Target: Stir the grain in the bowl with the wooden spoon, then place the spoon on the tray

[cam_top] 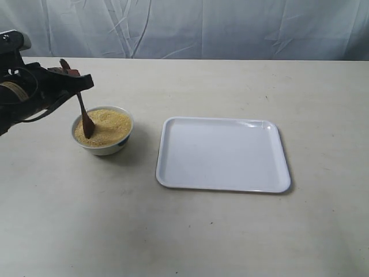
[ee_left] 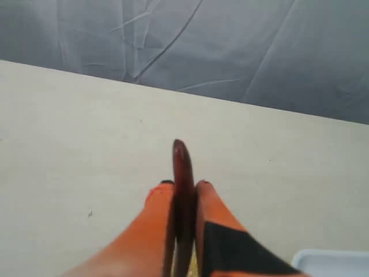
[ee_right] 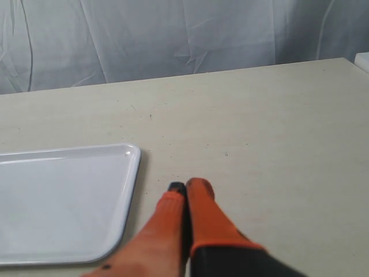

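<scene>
A small white bowl (cam_top: 115, 148) with a blue mark holds yellow grain (cam_top: 109, 126) at the left of the table. The dark wooden spoon (cam_top: 85, 118) stands nearly upright with its head sunk in the grain. My left gripper (cam_top: 70, 72) is shut on the spoon's handle (ee_left: 183, 190) above the bowl, the handle tip sticking out past the orange fingers (ee_left: 158, 213). The white tray (cam_top: 223, 154) lies bare to the right of the bowl. My right gripper (ee_right: 185, 187) is shut on nothing, beside the tray's corner (ee_right: 124, 173); it is out of the exterior view.
A grey cloth backdrop (cam_top: 190, 26) hangs behind the beige table (cam_top: 190, 236). A corner of the tray (ee_left: 334, 262) shows in the left wrist view.
</scene>
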You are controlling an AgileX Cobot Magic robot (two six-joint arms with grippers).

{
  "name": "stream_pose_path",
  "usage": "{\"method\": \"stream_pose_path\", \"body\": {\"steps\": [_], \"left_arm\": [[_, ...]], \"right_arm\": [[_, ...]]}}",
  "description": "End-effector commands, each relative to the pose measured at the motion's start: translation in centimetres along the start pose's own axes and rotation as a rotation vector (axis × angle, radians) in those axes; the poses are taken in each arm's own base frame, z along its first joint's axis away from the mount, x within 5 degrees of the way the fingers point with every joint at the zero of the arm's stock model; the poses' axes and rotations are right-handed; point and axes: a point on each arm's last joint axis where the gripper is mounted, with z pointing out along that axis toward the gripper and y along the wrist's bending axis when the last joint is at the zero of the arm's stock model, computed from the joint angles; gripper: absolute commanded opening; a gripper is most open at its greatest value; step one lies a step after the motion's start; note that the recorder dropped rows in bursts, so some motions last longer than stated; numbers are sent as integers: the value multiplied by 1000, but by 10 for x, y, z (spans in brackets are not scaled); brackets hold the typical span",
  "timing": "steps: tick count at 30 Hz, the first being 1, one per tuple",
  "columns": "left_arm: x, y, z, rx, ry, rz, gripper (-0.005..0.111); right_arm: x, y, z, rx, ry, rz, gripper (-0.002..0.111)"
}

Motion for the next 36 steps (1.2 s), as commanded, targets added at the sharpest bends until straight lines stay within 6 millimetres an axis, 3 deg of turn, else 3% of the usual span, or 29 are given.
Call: {"method": "stream_pose_path", "body": {"steps": [1,9,17,24,28,36], "left_arm": [[10,-12,5,45,21,5,0],[1,-18,0,71,-37,61,0],[-31,-26,-23,66,-173,218,0],[-3,-17,-2,34,-54,264,0],[14,-11,9,28,21,175,0],[0,-19,-1,66,-30,76,0]], "right_arm": [[0,0,0,2,-14,1,0],[0,0,0,2,-11,1,0],[0,0,0,2,-11,1,0],[0,0,0,0,-14,7,0],[0,0,0,0,-14,7,0],[0,0,0,0,-14,7,0]]}}
